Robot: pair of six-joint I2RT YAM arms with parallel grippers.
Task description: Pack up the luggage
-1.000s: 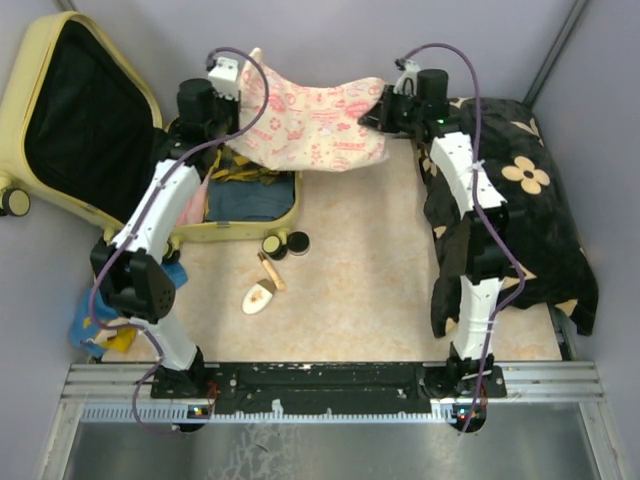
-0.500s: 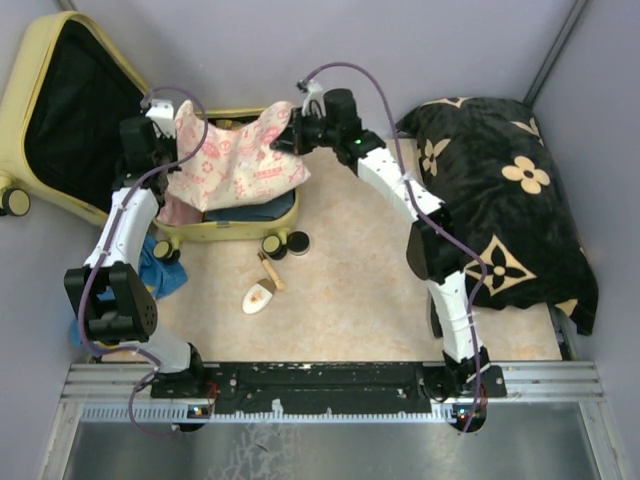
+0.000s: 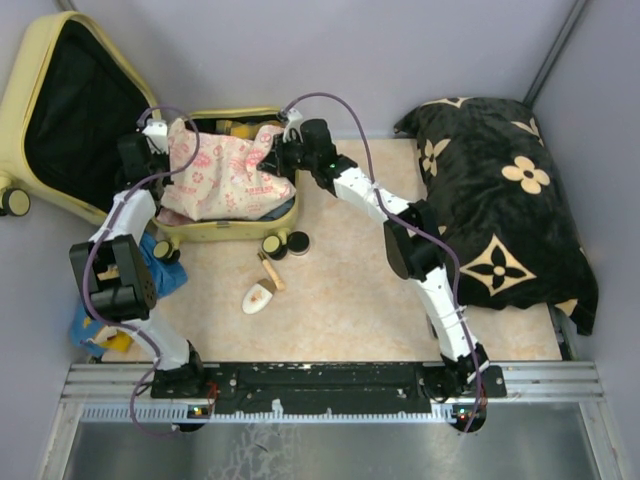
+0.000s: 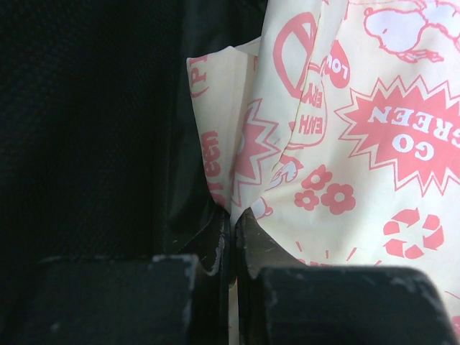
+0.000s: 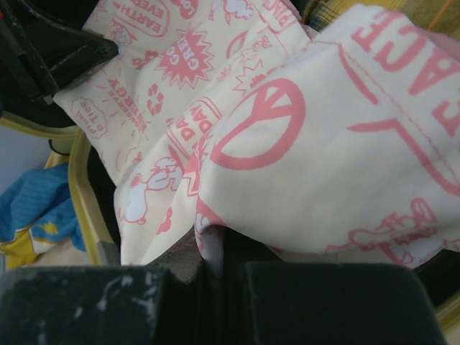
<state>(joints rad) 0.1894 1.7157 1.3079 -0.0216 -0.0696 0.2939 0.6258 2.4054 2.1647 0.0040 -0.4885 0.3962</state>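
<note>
Fingers of the left gripper (image 4: 234, 221) pinched tight on one edge of the printed cloth (image 3: 225, 175), cream with pink motifs. Right gripper (image 5: 215, 248) likewise clenched on a fold at the opposite edge. The cloth is slung between them.

Luggage (image 3: 232, 231): pale yellow hard shell, far left of the table, lying open. Its black-lined lid is propped back against the wall and its tray faces up. The printed cloth sits low over the tray and covers most of it, and both grippers are down at the tray's sides. Whether it is resting on the contents or hanging just above them, I cannot tell.

Black cloth (image 3: 510, 200) with beige flowers: heaped at the far right, well apart from the luggage and not packed.

Dark blue garment (image 3: 268, 208): already in the tray, showing under the near edge of the printed cloth.

Blue cloth (image 3: 162, 276): on the table just outside the tray's near left corner.

Wooden piece (image 3: 262, 292): small and pale, lying near the wheels, outside the tray.

Judgement: partway through. Several garments are in and the printed cloth is about to be let go. The black cloth, the blue cloth and the wooden piece are left, and then the lid needs closing.
</note>
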